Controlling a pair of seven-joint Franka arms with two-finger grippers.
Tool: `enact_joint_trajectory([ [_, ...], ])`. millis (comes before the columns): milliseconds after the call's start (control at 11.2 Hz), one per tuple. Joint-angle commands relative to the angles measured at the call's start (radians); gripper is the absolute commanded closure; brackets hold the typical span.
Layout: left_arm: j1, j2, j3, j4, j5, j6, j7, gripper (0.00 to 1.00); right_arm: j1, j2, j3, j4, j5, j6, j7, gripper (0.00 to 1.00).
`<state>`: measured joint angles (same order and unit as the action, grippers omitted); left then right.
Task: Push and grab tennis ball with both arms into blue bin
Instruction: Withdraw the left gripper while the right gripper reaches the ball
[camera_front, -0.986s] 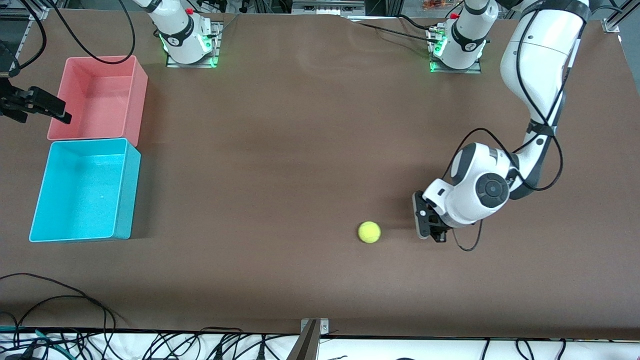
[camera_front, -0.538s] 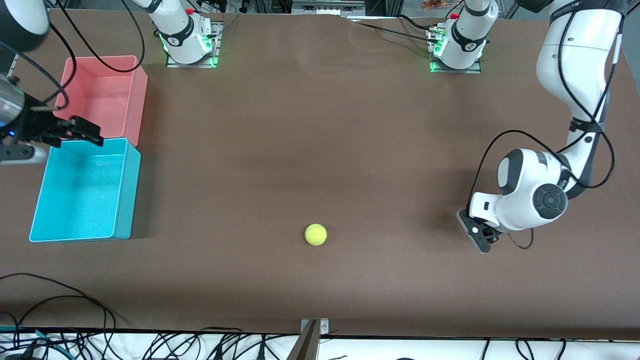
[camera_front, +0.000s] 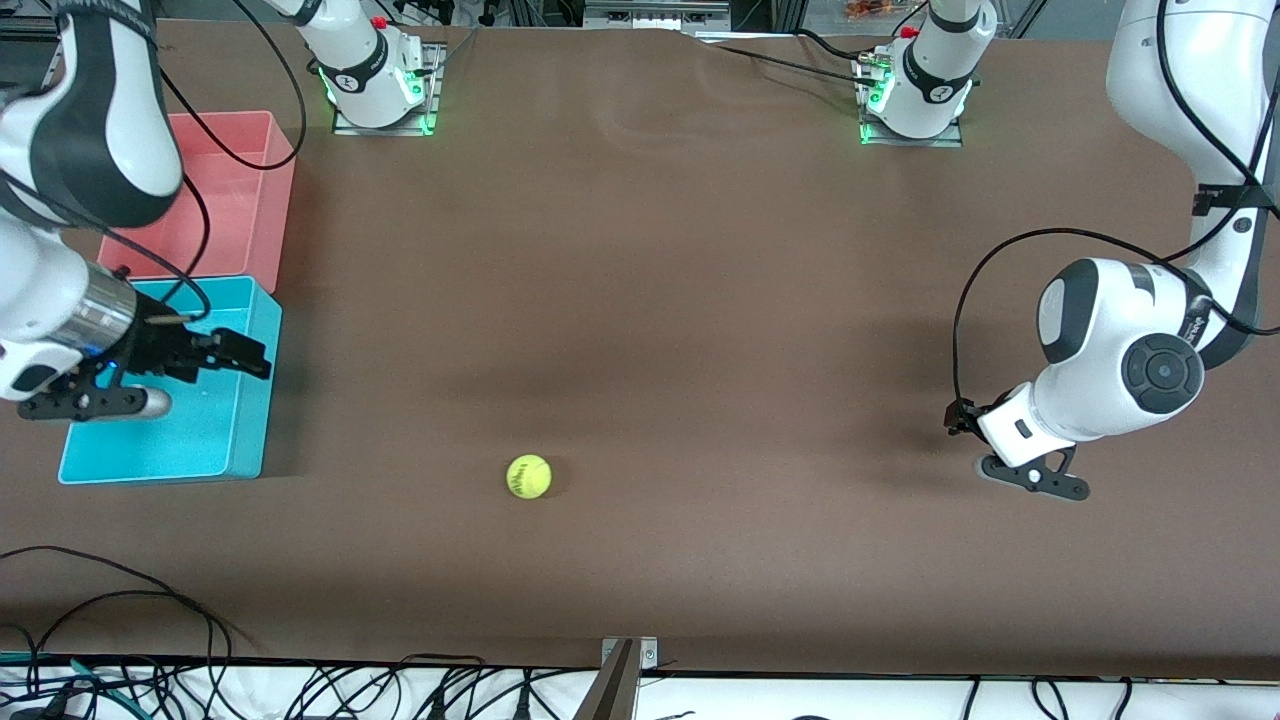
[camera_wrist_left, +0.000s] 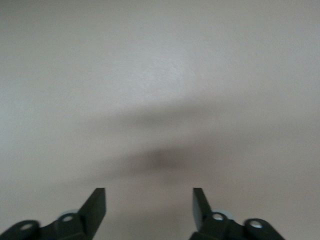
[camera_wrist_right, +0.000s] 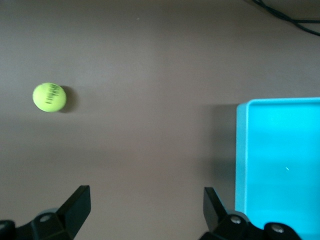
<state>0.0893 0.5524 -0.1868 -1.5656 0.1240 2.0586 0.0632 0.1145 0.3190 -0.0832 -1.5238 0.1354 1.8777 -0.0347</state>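
Note:
The tennis ball (camera_front: 528, 476) lies on the brown table, between the two arms and nearer the front camera than both grippers. The blue bin (camera_front: 190, 440) stands at the right arm's end of the table. My right gripper (camera_front: 250, 358) hangs open and empty over the bin's wall that faces the ball. In the right wrist view the ball (camera_wrist_right: 49, 97) and the bin (camera_wrist_right: 280, 165) both show, apart from the open gripper (camera_wrist_right: 145, 200). My left gripper (camera_front: 960, 414) is well above the table at the left arm's end, well away from the ball. It is open and empty, over bare table (camera_wrist_left: 149, 200).
A pink bin (camera_front: 250, 200) stands against the blue bin, farther from the front camera. Black cables (camera_front: 120, 620) lie along the table's front edge. A metal bracket (camera_front: 620, 670) sits at the middle of that edge.
The ball has rolled across the table toward the blue bin. My left gripper has drawn back toward its own end. My right gripper has moved from beside the pink bin to over the blue bin.

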Motion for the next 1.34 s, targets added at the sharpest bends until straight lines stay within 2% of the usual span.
enact_joint_trajectory([
  [0, -0.005, -0.067, 0.003, -0.021, 0.028, -0.014, -0.264, 0.00, 0.034, 0.099, -0.001, 0.022, 0.014, 0.169, -0.048, 0.00],
  [90, 0.004, -0.107, 0.004, -0.021, 0.028, -0.021, -0.302, 0.00, 0.046, 0.130, -0.001, 0.022, -0.032, 0.254, -0.075, 0.00],
  [269, 0.030, -0.202, 0.006, -0.014, 0.026, -0.121, -0.301, 0.00, 0.083, 0.196, -0.001, 0.022, -0.123, 0.416, -0.082, 0.00],
  [448, 0.043, -0.276, 0.004, 0.002, 0.013, -0.210, -0.303, 0.00, 0.094, 0.262, -0.001, 0.022, -0.134, 0.527, -0.082, 0.00],
  [986, 0.069, -0.298, 0.006, 0.021, 0.026, -0.207, -0.293, 0.00, 0.093, 0.497, -0.001, 0.024, -0.134, 0.970, -0.080, 0.00],
  [1255, 0.082, -0.287, 0.006, 0.021, 0.023, -0.200, -0.293, 0.00, 0.082, 0.595, -0.003, 0.024, -0.134, 1.110, -0.080, 0.00],
])
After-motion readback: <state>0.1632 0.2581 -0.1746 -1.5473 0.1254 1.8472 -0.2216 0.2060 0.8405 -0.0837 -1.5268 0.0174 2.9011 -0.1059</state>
